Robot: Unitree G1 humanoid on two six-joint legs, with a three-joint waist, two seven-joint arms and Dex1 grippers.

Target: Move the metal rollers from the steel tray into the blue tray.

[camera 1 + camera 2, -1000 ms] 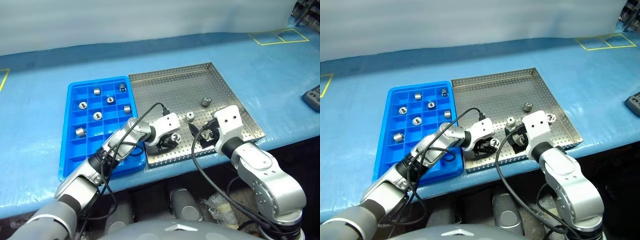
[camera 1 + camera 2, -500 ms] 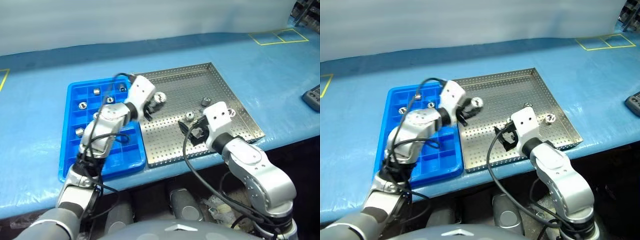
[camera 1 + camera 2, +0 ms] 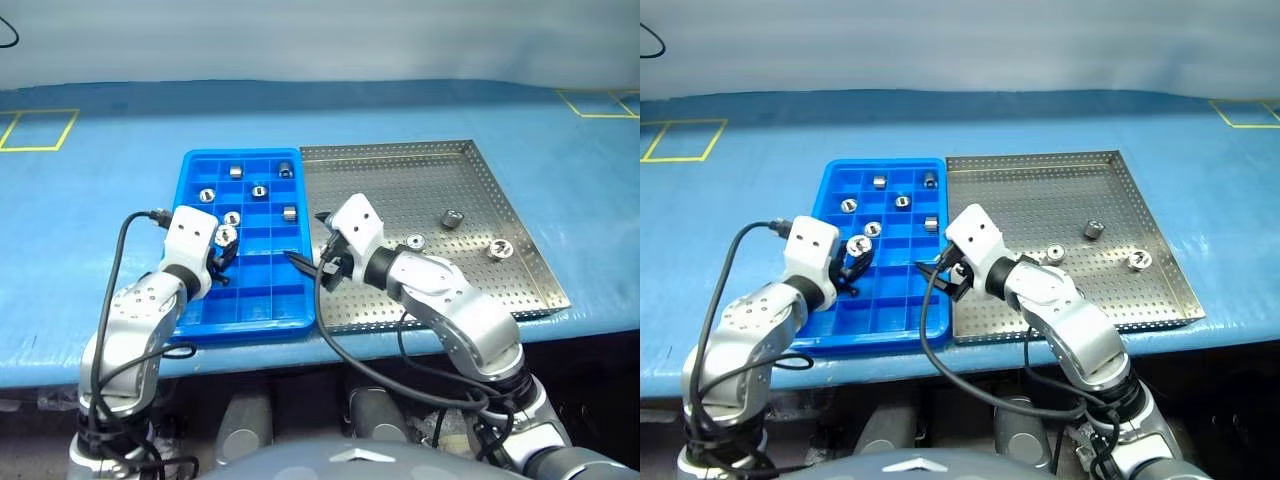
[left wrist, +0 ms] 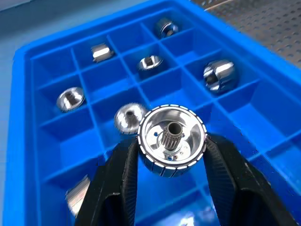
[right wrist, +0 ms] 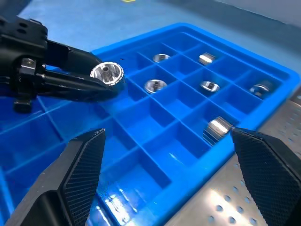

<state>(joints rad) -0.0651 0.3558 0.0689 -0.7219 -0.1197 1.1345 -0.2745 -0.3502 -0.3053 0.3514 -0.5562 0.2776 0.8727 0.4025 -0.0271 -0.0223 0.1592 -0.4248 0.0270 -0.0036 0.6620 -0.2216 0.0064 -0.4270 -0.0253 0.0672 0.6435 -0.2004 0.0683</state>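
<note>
Placement is the step in hand. The left hand (image 4: 171, 188) is clamped on one small shiny silver metal roller (image 4: 172, 140), its two black fingers pressing the ribbed sides, and it hovers over the left part of the bright blue plastic tray with square compartments (image 3: 196, 327). The roller is above the tray, not yet inside a cell; its hollow centre faces the wrist camera.

Six other rollers (image 3: 258, 191) already lie in the cells at the far half of the blue tray, one per cell as far as I can see. Three rollers (image 3: 452, 217) remain on the large steel tray with the perforated floor (image 3: 400, 170), in its middle and right part, one of them right beside the right arm.

The right hand (image 3: 310, 262) is wide apart and holds nothing; it hangs over the border between the two trays, near the blue tray's right rim.

For the next move, I judge that the left hand should go down over an empty cell, probably one of the near ones under it, and then release. The cells are narrow, so the roller must be centred, otherwise it may rest on a divider wall.
</note>
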